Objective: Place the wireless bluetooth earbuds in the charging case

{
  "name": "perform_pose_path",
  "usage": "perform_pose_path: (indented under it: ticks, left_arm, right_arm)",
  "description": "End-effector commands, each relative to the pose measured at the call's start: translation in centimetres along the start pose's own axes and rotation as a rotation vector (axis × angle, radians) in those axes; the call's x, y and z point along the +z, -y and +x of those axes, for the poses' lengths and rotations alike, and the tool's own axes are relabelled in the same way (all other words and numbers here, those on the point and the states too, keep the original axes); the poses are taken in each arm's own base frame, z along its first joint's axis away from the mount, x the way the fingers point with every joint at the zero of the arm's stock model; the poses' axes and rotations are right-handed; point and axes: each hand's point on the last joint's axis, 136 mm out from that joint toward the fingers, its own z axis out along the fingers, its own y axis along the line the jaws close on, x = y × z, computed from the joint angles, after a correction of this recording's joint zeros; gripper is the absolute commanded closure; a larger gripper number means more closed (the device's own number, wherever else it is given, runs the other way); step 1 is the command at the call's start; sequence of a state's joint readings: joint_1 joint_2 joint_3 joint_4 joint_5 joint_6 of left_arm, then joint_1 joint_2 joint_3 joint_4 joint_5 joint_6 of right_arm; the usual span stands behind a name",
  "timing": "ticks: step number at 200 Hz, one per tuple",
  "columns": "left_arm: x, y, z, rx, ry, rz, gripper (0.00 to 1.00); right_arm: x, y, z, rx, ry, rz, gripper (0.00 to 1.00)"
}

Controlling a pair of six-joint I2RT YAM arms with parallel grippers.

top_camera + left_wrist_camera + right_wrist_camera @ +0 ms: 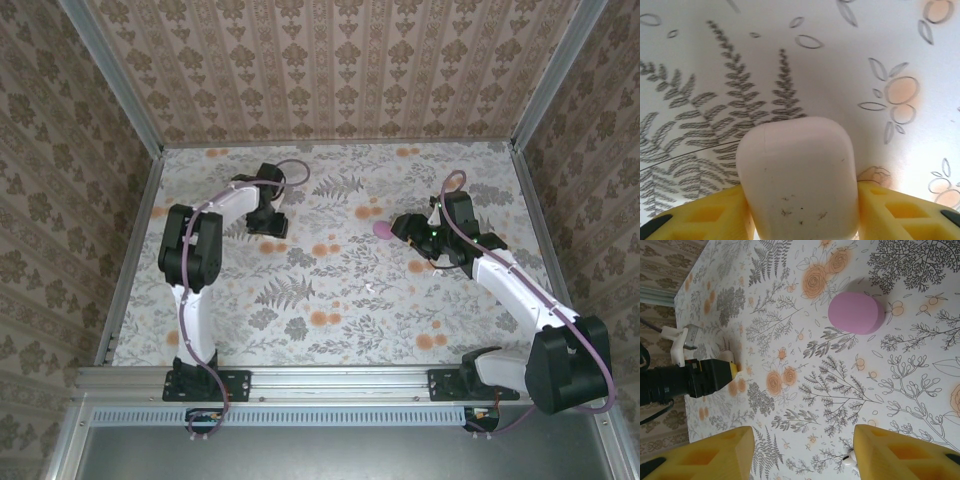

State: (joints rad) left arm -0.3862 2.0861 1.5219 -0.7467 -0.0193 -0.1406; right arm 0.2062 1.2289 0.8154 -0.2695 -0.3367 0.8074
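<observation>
Left gripper [802, 192] has the white case [797, 165] sitting right between its yellow fingers [700, 217]. I can't spot a gap on either side, but whether it's properly clamped or just hugging the case, I can't tell. The case looks closed, with a seam near its far end at 12 o'clock and a few dark scuffs on top. The flowery table [330, 320] is behind it, with fern print off at 10 o'clock.

Right gripper [804, 440] is about half open, with nothing between the fingers but tablecloth. One earbud [851, 458], tiny and white, lies on the table at about 5 o'clock in the right wrist view. It's just beside the inner edge of the finger on that side and partly hidden behind it. Can't say if it's touching the finger. The pink pebble [856, 312] sits well ahead at 1 o'clock, flat on the table, nothing touching it.

From the top camera, the left gripper is at roughly 10 o'clock from the table's middle and the right gripper at 2 o'clock, well apart. The pebble is just beside the right gripper, at its 9 o'clock.
</observation>
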Motion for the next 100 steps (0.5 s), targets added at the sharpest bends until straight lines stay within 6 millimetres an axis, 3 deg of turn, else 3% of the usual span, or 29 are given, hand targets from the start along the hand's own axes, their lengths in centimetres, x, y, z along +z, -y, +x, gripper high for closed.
perform_pose_path:
  ticks: [1, 10, 14, 68, 100]
  left_arm:
    - [-1.0, 3.0, 1.0, 0.170, 0.005, 0.061, 0.49]
    - [-1.2, 3.6, 1.2, 0.216, 0.021, 0.079, 0.49]
    - [-1.5, 5.2, 1.5, 0.264, 0.029, 0.093, 0.49]
    - [-5.7, 14.0, 3.3, 0.593, 0.281, 0.280, 0.47]
    - [-8.1, 17.0, 4.7, 0.774, 0.451, 0.360, 0.47]
  right_arm:
    - [-0.4, 0.5, 0.6, 0.012, -0.007, -0.001, 0.43]
    - [-0.3, 0.8, 0.7, 0.014, -0.010, 0.003, 0.43]
    - [-0.3, 0.9, 0.8, 0.014, -0.011, 0.003, 0.43]
    - [0.0, 1.4, 1.3, 0.014, -0.043, -0.014, 0.43]
    - [0.2, 1.4, 1.5, 0.006, -0.060, -0.032, 0.43]
